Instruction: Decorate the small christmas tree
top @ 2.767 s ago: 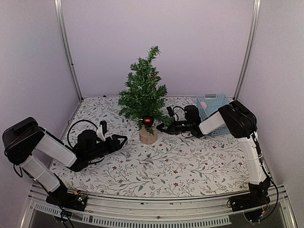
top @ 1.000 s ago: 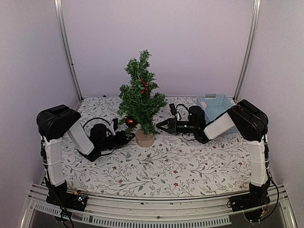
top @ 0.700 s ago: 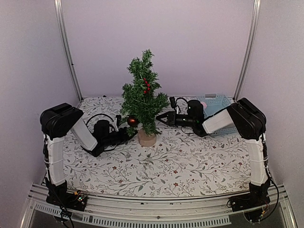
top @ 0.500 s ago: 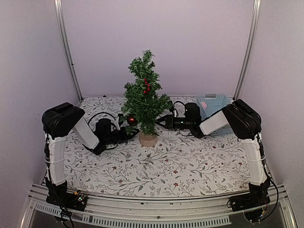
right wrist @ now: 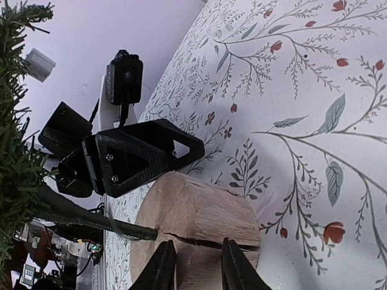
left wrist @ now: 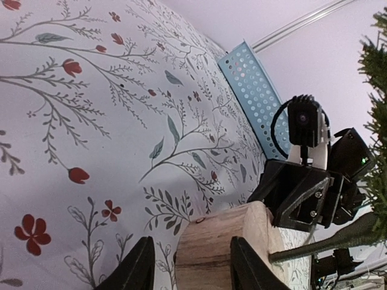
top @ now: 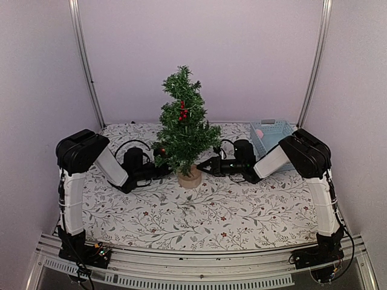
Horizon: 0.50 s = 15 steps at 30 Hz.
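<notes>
- Only the top view shows the whole small christmas tree (top: 181, 130), upright at mid-desk (top: 242, 211) and well clear of its edges, with a blue basket (top: 273, 134) far right
- The wrist views show the stump (left wrist: 224, 248) close up: left tool (left wrist: 192, 241) half open, right tool (right wrist: 196, 241) narrowly open, neither clamping it
- Both elbows are raised, forearms sloping inward

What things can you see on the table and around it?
tree: one, dark green with a pale wooden stump, middle of the table
berries: a small bunch, red, high on the tree
ball: one, dark red, low on the tree, on the left arm's side
basket: one, light blue, far right corner
pink thing: one, inside the basket, too small to name
tablecloth: one, white with leaves and red flowers
left gripper: one, black, at the stump
right gripper: one, black, at the stump's other side
</notes>
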Each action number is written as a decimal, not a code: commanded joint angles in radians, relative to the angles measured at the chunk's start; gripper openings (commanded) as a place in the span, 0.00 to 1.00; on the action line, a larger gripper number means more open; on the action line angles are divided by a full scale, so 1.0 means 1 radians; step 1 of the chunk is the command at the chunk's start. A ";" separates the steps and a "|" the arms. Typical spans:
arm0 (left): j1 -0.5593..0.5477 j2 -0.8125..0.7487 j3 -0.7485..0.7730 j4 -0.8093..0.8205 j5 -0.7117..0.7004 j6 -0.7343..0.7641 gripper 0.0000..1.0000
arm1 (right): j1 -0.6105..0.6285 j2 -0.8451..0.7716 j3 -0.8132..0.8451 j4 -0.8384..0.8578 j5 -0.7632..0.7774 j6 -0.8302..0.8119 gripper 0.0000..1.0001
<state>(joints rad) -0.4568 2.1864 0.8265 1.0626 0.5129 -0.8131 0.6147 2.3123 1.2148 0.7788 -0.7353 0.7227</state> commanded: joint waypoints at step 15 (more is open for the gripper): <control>0.125 -0.131 -0.161 -0.023 -0.032 0.013 0.51 | 0.042 -0.178 -0.170 0.113 0.045 0.042 0.29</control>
<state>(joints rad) -0.3546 2.1056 0.7074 1.0695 0.5037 -0.8177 0.6567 2.2433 1.0950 0.8490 -0.7292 0.7712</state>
